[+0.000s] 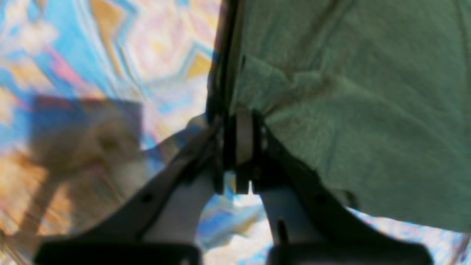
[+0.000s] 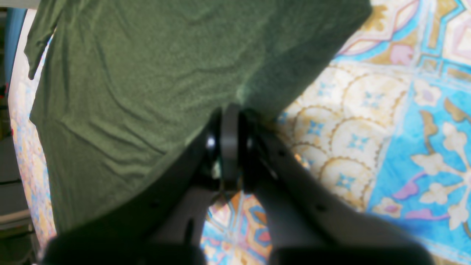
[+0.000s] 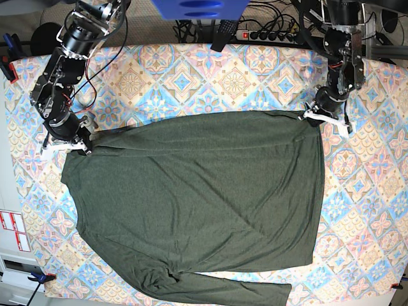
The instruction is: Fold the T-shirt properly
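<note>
A big cloth [image 3: 191, 70] with blue, pink and tan patterns is covering the table, and the shirt [image 3: 197, 204] is lying on it, taking up most of the middle; the shirt is dark green and plain, spread mostly flat with soft wrinkles running across it; one sleeve is lying along the bottom edge, pointing toward the lower right of the base view; the top edge of the shirt is being pulled into a line between the two arms; the left arm [image 3: 341, 57] is reaching down from the top right of the base view, and the right arm [image 3: 64, 76] is reaching down from the top left; the left gripper [image 3: 310, 116] is pinching the top right corner of the shirt, and in its wrist view its jaws are pressed tight together with the green fabric bunching up right at the tips; the right gripper [image 3: 85, 148] is pinching the top left corner of the shirt, and in its wrist view its jaws are squeezed together too, with the fabric gathered between them and hanging off to one side; both corners are sitting just above the cloth, where the fabric is puckering; behind the table, some black cables [image 3: 268, 29] are lying in a tangle.
</note>
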`<state>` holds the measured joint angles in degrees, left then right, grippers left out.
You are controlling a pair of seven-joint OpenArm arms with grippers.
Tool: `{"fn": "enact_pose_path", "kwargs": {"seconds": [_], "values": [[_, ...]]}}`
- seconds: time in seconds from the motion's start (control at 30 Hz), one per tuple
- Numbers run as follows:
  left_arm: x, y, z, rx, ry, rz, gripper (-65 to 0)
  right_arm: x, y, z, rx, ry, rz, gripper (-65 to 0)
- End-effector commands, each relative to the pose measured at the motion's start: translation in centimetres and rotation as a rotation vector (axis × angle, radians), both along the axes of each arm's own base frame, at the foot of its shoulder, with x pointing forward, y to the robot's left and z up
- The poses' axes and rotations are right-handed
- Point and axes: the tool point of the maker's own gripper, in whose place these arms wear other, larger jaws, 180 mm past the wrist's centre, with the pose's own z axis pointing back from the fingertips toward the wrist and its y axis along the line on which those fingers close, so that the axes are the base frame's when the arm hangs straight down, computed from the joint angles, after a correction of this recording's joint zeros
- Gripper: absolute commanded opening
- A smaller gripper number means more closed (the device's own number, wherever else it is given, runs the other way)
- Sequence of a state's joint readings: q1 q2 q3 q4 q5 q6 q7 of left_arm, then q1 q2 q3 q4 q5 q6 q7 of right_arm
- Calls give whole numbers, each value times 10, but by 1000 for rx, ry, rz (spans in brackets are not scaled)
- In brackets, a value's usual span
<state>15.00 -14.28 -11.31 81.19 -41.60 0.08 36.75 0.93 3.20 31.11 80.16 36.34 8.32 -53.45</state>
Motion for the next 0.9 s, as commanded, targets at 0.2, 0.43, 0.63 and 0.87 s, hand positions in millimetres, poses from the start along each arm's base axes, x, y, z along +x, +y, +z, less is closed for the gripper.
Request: {"fn": "enact_pose_path", "kwargs": {"seconds": [0.2,0.43,0.63,0.87], "values": [[6,18,24,21,-56,30,-650,15,-2,21,32,-88,-10,-650],[43,19,66,37,-193,29,-650,15,-3,22,26,-90,-12,-650],[81,21,95,35,-289,37,-650,28,-3,29,30,-115,-15,-650],[116,27,107,17,-331,64,-650,52,4,30,84,-128,-16,-650]]}}
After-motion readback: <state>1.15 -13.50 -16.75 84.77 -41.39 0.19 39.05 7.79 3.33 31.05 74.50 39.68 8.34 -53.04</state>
